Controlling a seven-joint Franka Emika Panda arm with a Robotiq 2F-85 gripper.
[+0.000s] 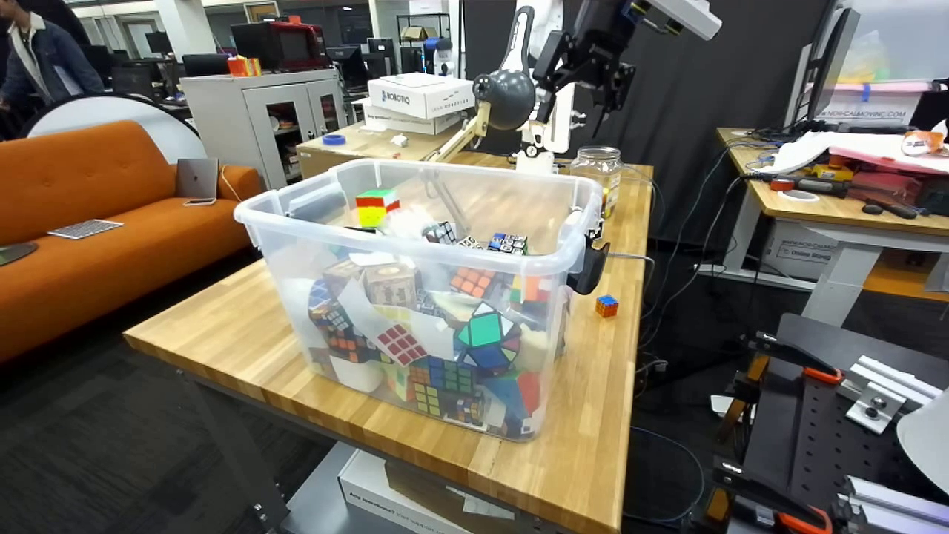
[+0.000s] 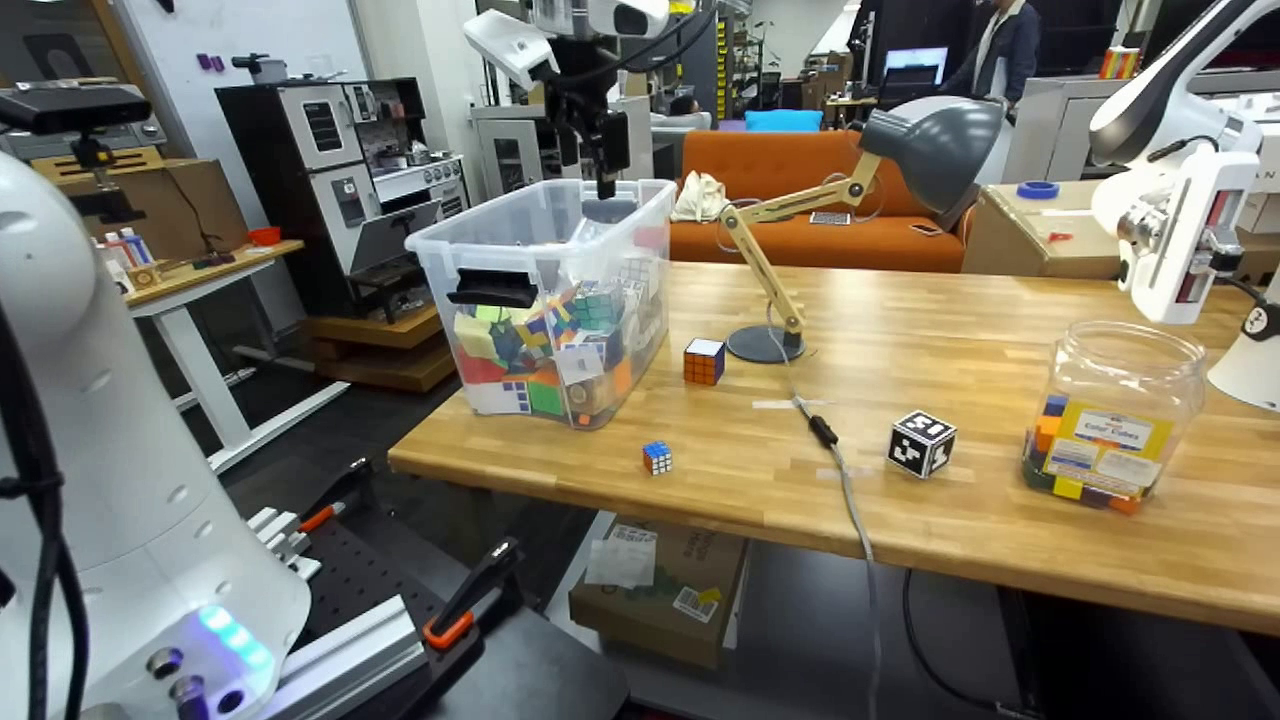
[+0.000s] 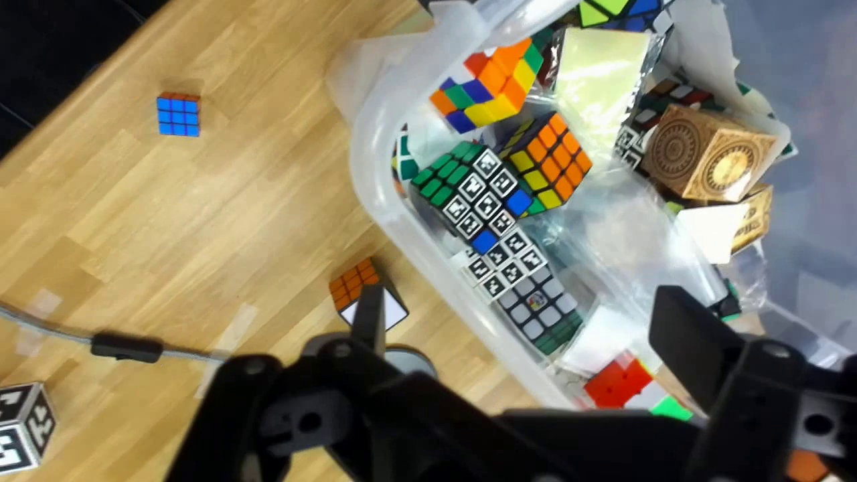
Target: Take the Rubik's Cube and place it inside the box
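Observation:
The see-through plastic box (image 1: 415, 248) stands on the table and holds several puzzle cubes and packets. It also shows in an exterior view (image 2: 620, 240) and in the wrist view (image 3: 371, 161). A small blue, orange and white Rubik's Cube (image 2: 657, 458) lies on the table near the edge, also in the wrist view (image 3: 179, 114). A larger orange and white Rubik's Cube (image 2: 704, 361) sits beside the box, partly behind a finger in the wrist view (image 3: 355, 282). My gripper (image 3: 522, 314) is open and empty, high above the box, and shows in both exterior views (image 1: 578, 104) (image 2: 590, 165).
A desk lamp (image 2: 925, 145) stands beside the box, its base (image 2: 765, 344) behind the larger cube. Its cable switch (image 2: 824, 431) lies on the table. A black-and-white marker cube (image 2: 922, 444) and a clear jar of colour cubes (image 2: 1120, 440) stand farther along the table.

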